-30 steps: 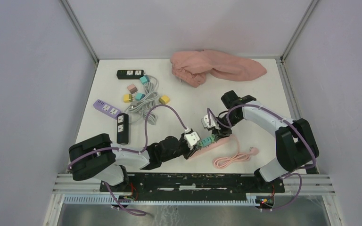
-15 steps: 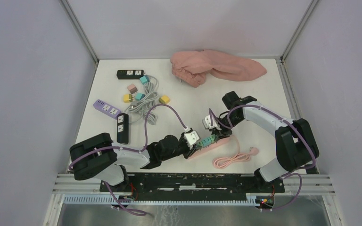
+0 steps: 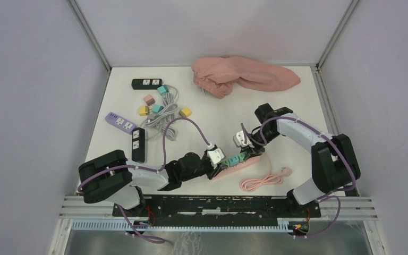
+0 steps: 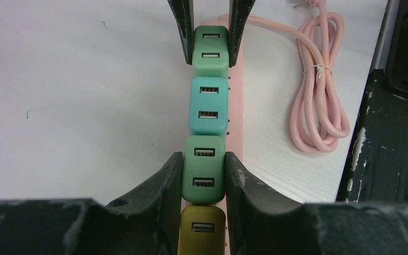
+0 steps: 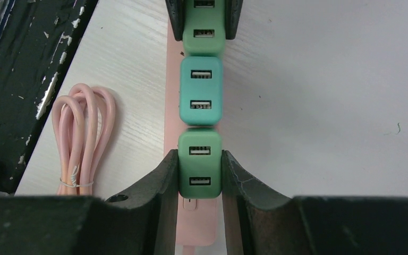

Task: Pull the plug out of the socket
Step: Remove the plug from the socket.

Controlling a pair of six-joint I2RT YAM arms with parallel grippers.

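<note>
Top external view: the pink strip (image 3: 239, 167) lies on the white surface (image 3: 223, 111) near its 6 o'clock edge. It runs from about 8 o'clock to 2 o'clock and carries four plugs in one row. Left wrist view: the left end effector (image 4: 204, 175) is clamped on the inner green plug (image 4: 204, 169), with one finger pressing on each side. An olive plug (image 4: 202, 229) stands just at 6 o'clock of it and a teal plug (image 4: 208, 106) at 12 o'clock. Right wrist view: the right end effector (image 5: 199, 170) is clamped on the outer green plug (image 5: 200, 164), the last of the row, and the end of the strip shows under it. The pink cable (image 3: 260, 180) lies coiled on the surface at 4 o'clock of the strip. A pink cloth (image 3: 244, 74) lies at 12 o'clock of the surface. Other strips (image 3: 138, 144) and loose plugs (image 3: 158, 106) lie at 10 o'clock.
</note>
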